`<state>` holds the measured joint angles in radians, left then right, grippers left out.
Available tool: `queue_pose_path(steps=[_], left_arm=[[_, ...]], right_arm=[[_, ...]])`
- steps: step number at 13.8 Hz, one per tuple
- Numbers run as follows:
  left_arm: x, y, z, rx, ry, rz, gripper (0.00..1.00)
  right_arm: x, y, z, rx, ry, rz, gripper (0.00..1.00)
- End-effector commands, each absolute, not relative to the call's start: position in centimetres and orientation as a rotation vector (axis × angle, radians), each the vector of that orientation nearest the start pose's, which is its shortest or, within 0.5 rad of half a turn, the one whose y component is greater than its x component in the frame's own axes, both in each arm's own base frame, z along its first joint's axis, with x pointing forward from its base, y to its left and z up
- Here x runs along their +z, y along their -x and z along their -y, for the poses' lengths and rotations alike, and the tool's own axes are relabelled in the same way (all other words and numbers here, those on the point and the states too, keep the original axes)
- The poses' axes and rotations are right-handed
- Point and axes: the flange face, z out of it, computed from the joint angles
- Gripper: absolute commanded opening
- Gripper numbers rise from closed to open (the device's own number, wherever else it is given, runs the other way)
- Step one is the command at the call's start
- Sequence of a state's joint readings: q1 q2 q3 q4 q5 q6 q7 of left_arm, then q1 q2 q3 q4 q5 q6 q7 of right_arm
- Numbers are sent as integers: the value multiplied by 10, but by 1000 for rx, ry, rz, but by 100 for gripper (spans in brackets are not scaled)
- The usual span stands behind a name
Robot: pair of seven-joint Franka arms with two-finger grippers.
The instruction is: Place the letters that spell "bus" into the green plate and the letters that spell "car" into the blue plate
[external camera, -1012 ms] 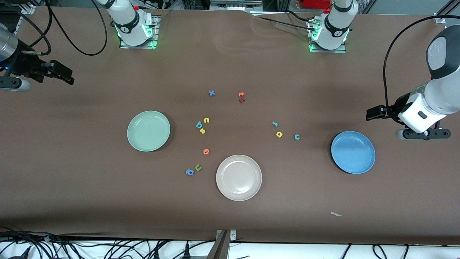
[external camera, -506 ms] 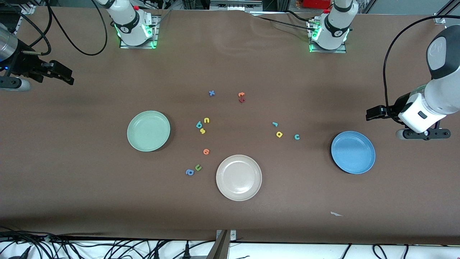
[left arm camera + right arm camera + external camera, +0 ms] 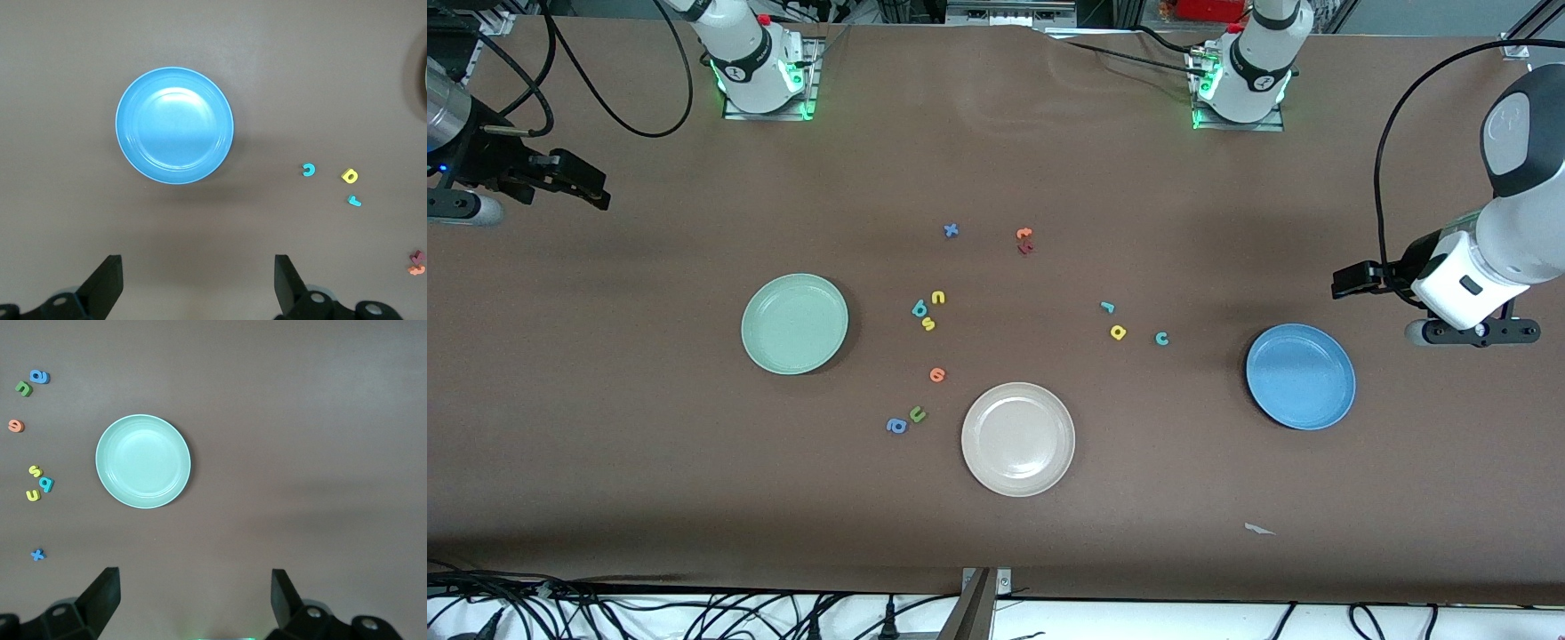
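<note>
The pale green plate (image 3: 794,324) (image 3: 143,461) and the blue plate (image 3: 1300,376) (image 3: 175,125) both lie bare. Beside the green plate lie the teal b (image 3: 919,308) (image 3: 47,483), yellow u (image 3: 938,297) and yellow s (image 3: 928,324). Toward the blue plate lie the teal r (image 3: 1107,307), yellow a (image 3: 1118,332) (image 3: 349,175) and teal c (image 3: 1161,338) (image 3: 307,170). My left gripper (image 3: 1341,283) (image 3: 198,267) hangs open over the table at the left arm's end. My right gripper (image 3: 600,191) (image 3: 195,580) hangs open over the right arm's end. Neither holds anything.
A cream-white plate (image 3: 1018,438) sits nearest the front camera. Next to it lie an orange letter (image 3: 936,374), a green u (image 3: 917,413) and a blue a (image 3: 895,426). A blue x (image 3: 951,230) and orange and dark red letters (image 3: 1024,240) lie nearer the bases.
</note>
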<state>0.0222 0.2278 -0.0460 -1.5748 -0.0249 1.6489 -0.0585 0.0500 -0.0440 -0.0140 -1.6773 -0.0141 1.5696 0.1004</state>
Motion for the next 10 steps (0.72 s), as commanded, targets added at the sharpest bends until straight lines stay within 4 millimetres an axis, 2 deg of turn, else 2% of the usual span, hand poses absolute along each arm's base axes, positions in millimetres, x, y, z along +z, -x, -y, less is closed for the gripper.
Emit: queue_pose_path(steps=[1, 10], left_arm=[[498, -619, 13, 234, 3171, 60, 100], [498, -619, 13, 234, 3171, 60, 100]], right_arm=[[603, -539, -19, 107, 3169, -72, 100], [601, -536, -21, 141, 3168, -63, 100]])
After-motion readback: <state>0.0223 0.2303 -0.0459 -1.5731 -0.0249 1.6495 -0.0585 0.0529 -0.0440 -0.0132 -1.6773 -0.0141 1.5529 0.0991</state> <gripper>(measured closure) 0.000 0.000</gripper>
